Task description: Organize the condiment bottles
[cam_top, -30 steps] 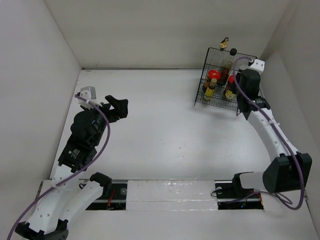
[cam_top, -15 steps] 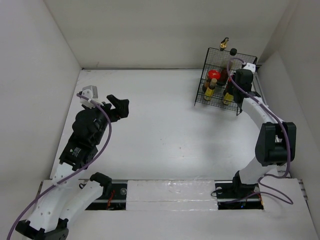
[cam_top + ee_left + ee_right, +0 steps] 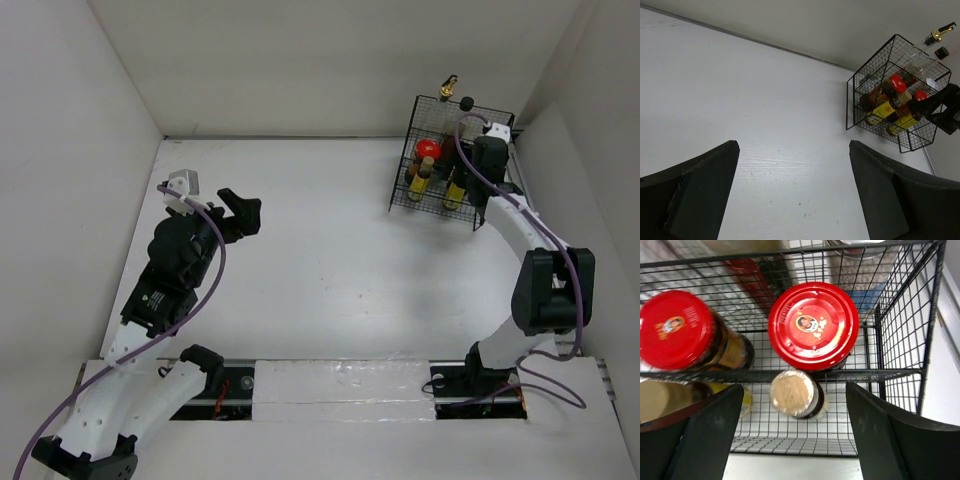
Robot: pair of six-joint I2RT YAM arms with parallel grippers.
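Bottles stand crowded in the wire basket at the far right corner of the desk.
Nearer, the left gripper hangs wide open and empty over the desk, well apart from the basket. Farther out, the right gripper hovers above the basket, jaws spread wide and holding nothing. It straddles a tan-capped bottle just beside a red-lidded jar. If that small bottle is the target, I'd descend straight, keep both fingers clear of the wires and the jar, and close only once low around the cap.
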